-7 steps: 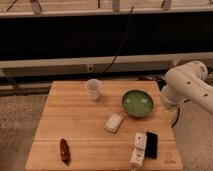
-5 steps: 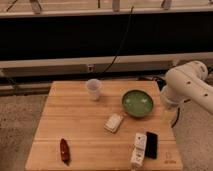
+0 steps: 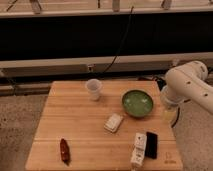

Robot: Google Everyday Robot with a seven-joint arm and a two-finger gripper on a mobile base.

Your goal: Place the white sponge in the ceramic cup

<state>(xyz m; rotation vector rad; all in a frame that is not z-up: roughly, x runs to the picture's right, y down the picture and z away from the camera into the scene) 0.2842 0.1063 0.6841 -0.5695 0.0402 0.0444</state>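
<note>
The white sponge (image 3: 114, 122) lies flat near the middle of the wooden table (image 3: 75, 125). The ceramic cup (image 3: 93, 89) stands upright at the table's back, left of centre, apart from the sponge. My white arm (image 3: 190, 87) reaches in from the right, beyond the table's right edge. My gripper (image 3: 170, 115) hangs below the arm beside that edge, well to the right of the sponge and the cup. It touches neither of them.
A wide green bowl (image 3: 137, 103) sits between the sponge and my arm. A longer white bar with dark marks (image 3: 139, 149) and a black bar (image 3: 151, 145) lie at the front right. A red-brown object (image 3: 64, 150) lies at the front left.
</note>
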